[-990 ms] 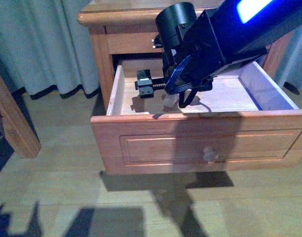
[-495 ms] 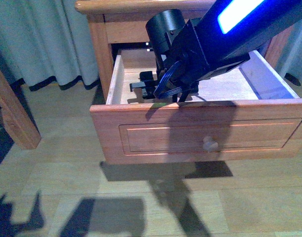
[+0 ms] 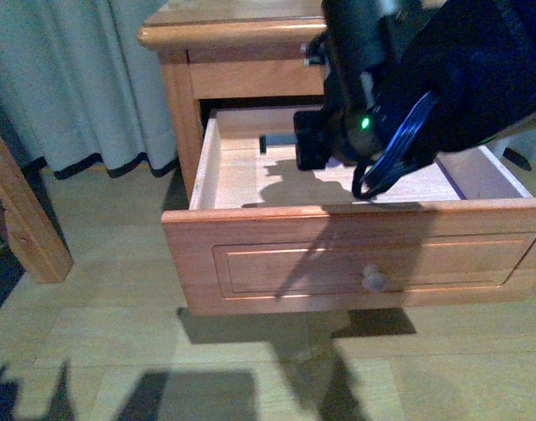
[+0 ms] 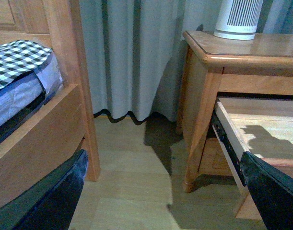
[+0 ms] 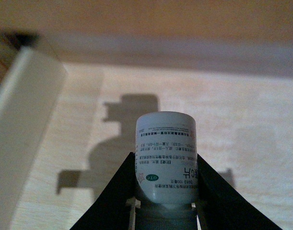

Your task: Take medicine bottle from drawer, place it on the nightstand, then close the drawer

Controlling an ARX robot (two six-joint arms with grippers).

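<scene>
In the right wrist view my right gripper (image 5: 165,160) is shut on the medicine bottle (image 5: 166,143), a small whitish cylinder with a printed label. It is held above the drawer's pale floor (image 5: 242,124) and casts a shadow there. In the front view the drawer (image 3: 355,254) stands pulled out of the nightstand (image 3: 224,31), and my black right arm (image 3: 408,79) hangs over it and hides the bottle. In the left wrist view my left gripper (image 4: 165,191) is open and empty over the floor, to the side of the nightstand (image 4: 204,96) and drawer (image 4: 228,129).
A white ribbed device (image 4: 238,19) stands on the nightstand top. A bed with checked bedding (image 4: 19,57) and its wooden frame (image 4: 64,72) flank the left gripper. A wooden post (image 3: 22,219) and grey curtains (image 3: 75,79) are left of the nightstand.
My right arm has risen from the drawer floor and come closer to the camera, with the bottle in the gripper. The gripper still shows in the front view.
</scene>
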